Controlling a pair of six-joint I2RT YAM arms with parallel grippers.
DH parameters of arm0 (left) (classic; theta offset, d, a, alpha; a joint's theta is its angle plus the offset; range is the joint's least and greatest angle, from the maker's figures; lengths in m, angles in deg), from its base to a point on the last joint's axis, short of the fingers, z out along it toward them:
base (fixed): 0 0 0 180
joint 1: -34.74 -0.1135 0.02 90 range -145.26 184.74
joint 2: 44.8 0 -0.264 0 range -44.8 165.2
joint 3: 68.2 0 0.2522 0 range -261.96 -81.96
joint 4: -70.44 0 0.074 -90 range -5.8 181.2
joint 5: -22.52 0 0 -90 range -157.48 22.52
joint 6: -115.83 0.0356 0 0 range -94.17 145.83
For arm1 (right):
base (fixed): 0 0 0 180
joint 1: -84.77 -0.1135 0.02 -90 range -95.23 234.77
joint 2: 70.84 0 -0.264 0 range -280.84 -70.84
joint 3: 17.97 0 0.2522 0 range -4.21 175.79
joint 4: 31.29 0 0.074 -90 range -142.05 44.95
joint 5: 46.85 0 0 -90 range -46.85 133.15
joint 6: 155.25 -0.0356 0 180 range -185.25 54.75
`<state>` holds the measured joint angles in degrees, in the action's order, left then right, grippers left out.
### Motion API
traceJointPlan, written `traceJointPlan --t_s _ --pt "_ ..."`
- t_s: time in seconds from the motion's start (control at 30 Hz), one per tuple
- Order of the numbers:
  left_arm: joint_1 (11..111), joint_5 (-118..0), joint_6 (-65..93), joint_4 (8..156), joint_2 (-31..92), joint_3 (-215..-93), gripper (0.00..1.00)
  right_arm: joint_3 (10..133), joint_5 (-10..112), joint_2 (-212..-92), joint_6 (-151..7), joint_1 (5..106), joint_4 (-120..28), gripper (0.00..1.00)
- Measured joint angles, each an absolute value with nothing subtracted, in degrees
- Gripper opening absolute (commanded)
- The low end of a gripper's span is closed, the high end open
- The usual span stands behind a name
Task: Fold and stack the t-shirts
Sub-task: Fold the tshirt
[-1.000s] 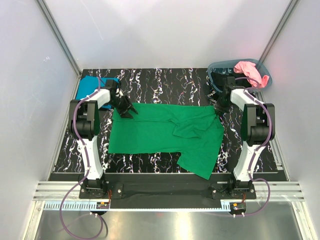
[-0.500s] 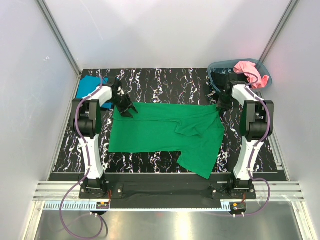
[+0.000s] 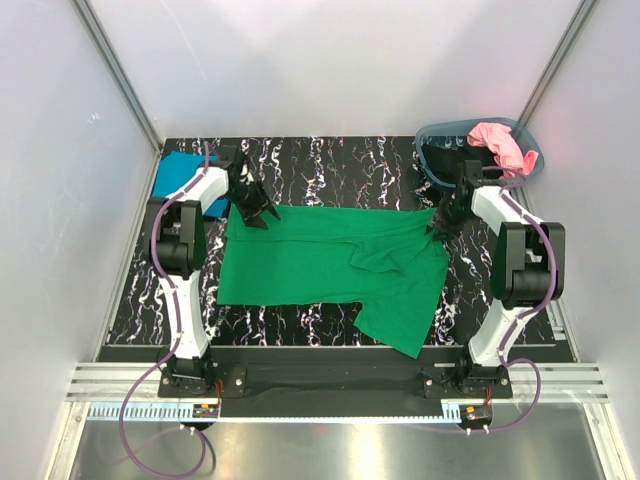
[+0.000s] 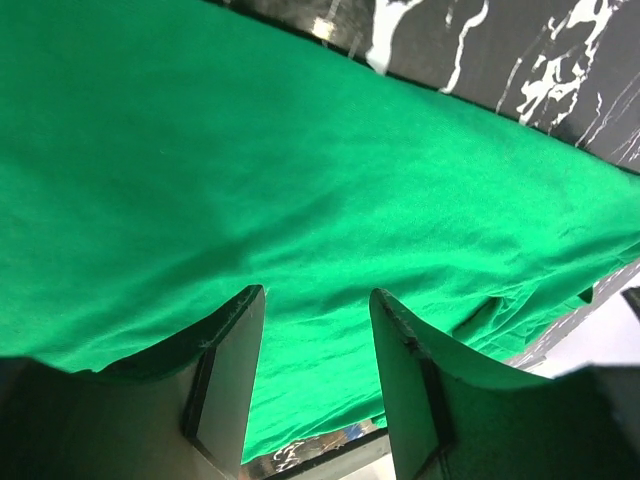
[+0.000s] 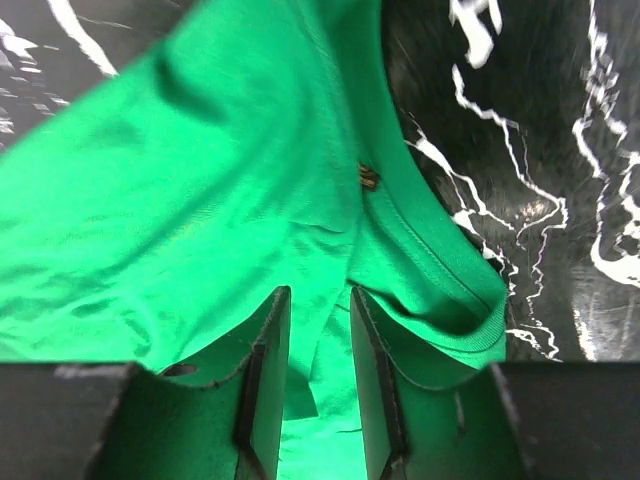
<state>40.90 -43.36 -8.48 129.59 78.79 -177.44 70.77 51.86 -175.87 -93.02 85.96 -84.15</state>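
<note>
1. My left gripper (image 4: 316,293) stood with its jaws moderately apart, gripping nothing. The green shirt (image 3: 320,265) lay directly beneath and ahead of it, showing through the gap.
2. That gripper sat at the shirt's far left corner; I could not tell whether its tips touched the cloth.
3. My right gripper (image 5: 318,292) had its jaws parted by a narrow gap. It was over the shirt's far right corner, with a hemmed edge just beside it on the counter (image 3: 320,160).
4. The shirt lay spread between the two grippers, rumpled nearer the right one.
5. A teal shirt (image 3: 178,172) lay left of the left gripper. A pink shirt (image 3: 500,145) hung over the basket (image 3: 424,133) just beyond the right gripper.
</note>
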Motion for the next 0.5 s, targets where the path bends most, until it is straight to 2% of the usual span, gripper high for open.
traceJointPlan --t_s 0.2,0.3,0.33,0.37,0.4,0.47,0.5 --pt "41.4 -43.6 -8.7 127.6 77.8 -174.1 0.52 66.4 53.4 -176.2 -95.5 86.0 -81.3 0.37" --pt "41.4 -43.8 -8.7 127.7 78.0 -173.1 0.52 65.9 53.6 -177.4 -95.9 86.0 -79.3 0.33" --pt "41.4 -44.0 -8.7 127.6 78.1 -173.1 0.52 65.9 53.4 -178.0 -95.9 86.0 -78.7 0.30" --pt "41.4 -44.1 -8.7 127.6 78.2 -173.1 0.52 65.9 53.0 -178.7 -95.9 86.0 -78.5 0.17" --pt "41.4 -44.2 -8.7 127.6 78.3 -173.1 0.52 65.9 52.5 -179.4 -95.7 86.0 -78.5 0.10" --pt "41.2 -44.5 -8.8 127.6 78.3 -173.1 0.52 65.9 51.2 -179.8 -95.9 86.0 -78.7 0.00" --pt "41.2 -44.6 -9.0 127.6 78.3 -173.1 0.52 65.9 50.3 -179.8 -95.9 86.0 -78.7 0.00"
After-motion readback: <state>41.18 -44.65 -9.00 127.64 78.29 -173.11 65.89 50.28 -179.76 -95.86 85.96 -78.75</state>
